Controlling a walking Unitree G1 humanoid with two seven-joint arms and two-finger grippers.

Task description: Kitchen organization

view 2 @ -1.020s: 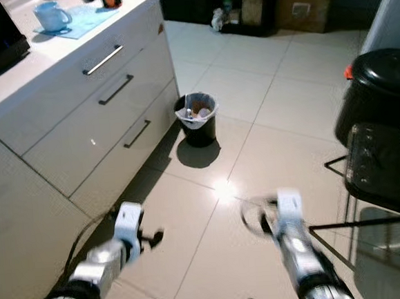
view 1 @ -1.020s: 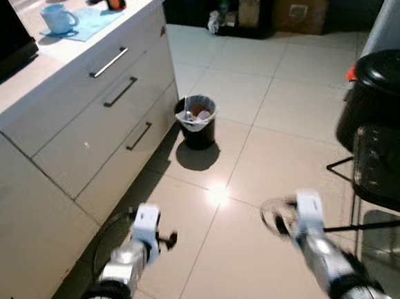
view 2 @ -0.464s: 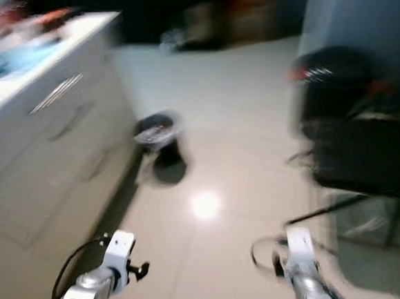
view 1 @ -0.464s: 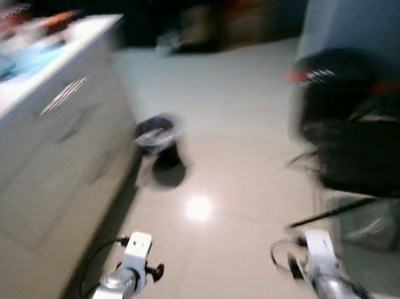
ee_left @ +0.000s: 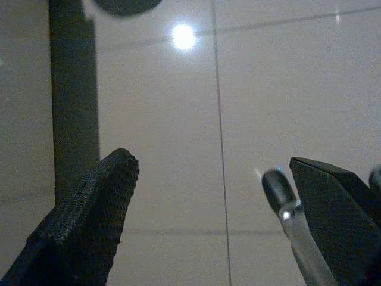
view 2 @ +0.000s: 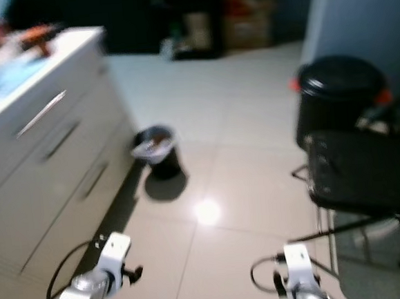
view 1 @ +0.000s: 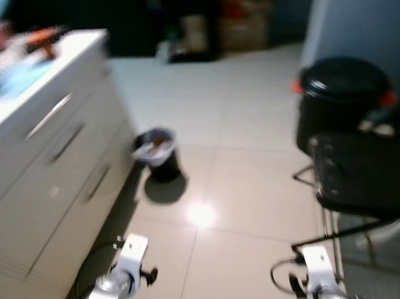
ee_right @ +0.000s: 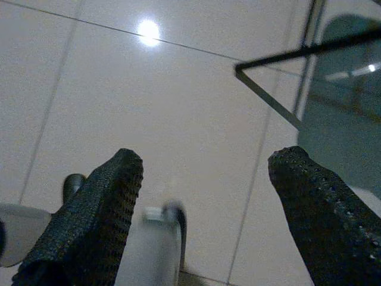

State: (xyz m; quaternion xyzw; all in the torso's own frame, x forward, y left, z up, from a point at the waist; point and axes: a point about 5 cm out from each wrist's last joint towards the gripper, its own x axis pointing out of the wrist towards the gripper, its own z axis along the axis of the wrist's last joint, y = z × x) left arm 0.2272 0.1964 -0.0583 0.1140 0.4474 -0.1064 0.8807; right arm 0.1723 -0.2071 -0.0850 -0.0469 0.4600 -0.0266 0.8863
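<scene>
We're over pale tile, left gripper point(ee_left: 208, 202) and right gripper point(ee_right: 202, 208) both spread wide, empty. Small bin point(view 1: 156, 147) ahead beside the drawers point(view 1: 55, 154) (everything blurry).

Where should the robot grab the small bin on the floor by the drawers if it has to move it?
Probably by the rim of the small bin, coming from above on the open-floor side. It stands upright beside the drawer unit, so the cabinet blocks that side, and the round wall looks too wide to pinch. A light liner folds over the rim, so one finger should go inside. Both hands hang low, open and empty.
</scene>
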